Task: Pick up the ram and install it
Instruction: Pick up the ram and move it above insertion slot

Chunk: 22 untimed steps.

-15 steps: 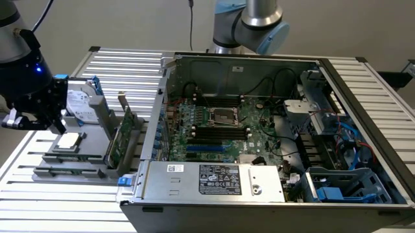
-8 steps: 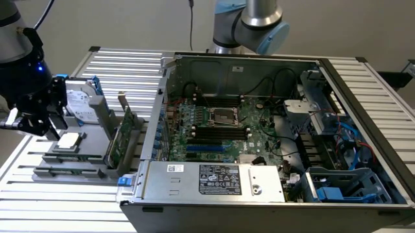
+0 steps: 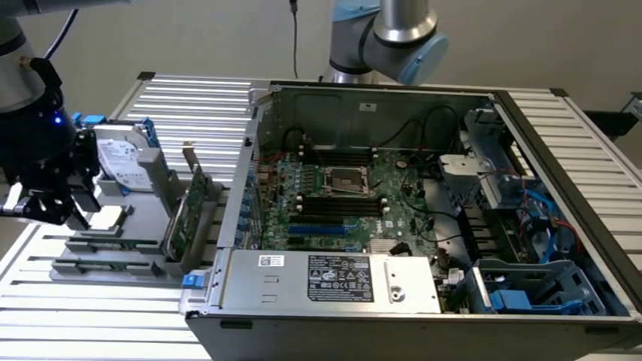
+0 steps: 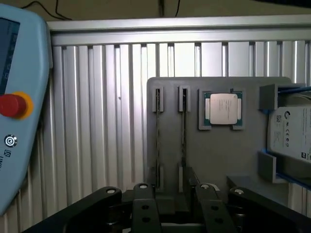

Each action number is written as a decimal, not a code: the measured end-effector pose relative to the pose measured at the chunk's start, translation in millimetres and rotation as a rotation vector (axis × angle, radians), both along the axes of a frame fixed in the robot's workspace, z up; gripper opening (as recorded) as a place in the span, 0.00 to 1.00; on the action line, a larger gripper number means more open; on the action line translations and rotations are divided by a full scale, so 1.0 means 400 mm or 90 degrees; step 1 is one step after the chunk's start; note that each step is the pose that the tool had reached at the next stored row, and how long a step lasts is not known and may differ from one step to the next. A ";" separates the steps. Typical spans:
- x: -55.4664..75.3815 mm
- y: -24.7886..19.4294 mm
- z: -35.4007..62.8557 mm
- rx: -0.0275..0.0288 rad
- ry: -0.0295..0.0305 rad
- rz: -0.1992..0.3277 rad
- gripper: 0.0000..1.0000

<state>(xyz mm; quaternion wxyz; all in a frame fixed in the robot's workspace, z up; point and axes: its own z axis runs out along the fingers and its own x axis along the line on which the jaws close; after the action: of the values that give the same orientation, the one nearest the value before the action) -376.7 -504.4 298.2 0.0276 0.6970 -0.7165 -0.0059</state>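
The arm hangs wrist-down over the grey holder (image 4: pixel 218 160), and its gripper (image 3: pixel 48 213) is partly open with nothing between the fingers. Just beneath them the ram (image 4: pixel 183 138) sits on edge in its slot, its long axis running straight away from the gripper. A second stick (image 4: pixel 158 141) lies parallel beside it.

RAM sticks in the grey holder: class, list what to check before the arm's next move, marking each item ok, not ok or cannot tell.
1. Gripper open, nothing in it: ok.
2. Ram sticks standing on edge in grey holder: ok.
3. Gripper lined up on one stick: cannot tell.
4. Computer case open, memory slots exposed: ok.
5. Slot free for the stick: cannot tell.
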 end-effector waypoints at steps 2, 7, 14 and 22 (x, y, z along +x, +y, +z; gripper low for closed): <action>0.000 -0.012 -0.008 0.0003 0.0006 0.002 0.36; -0.001 -0.027 -0.031 0.0008 0.0010 0.010 0.36; -0.002 -0.042 -0.063 0.0011 0.0009 0.023 0.36; -0.002 -0.046 -0.099 0.0011 0.0008 0.024 0.36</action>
<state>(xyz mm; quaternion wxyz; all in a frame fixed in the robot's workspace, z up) -377.6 -522.6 258.7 0.0276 0.7104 -0.7033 -0.0065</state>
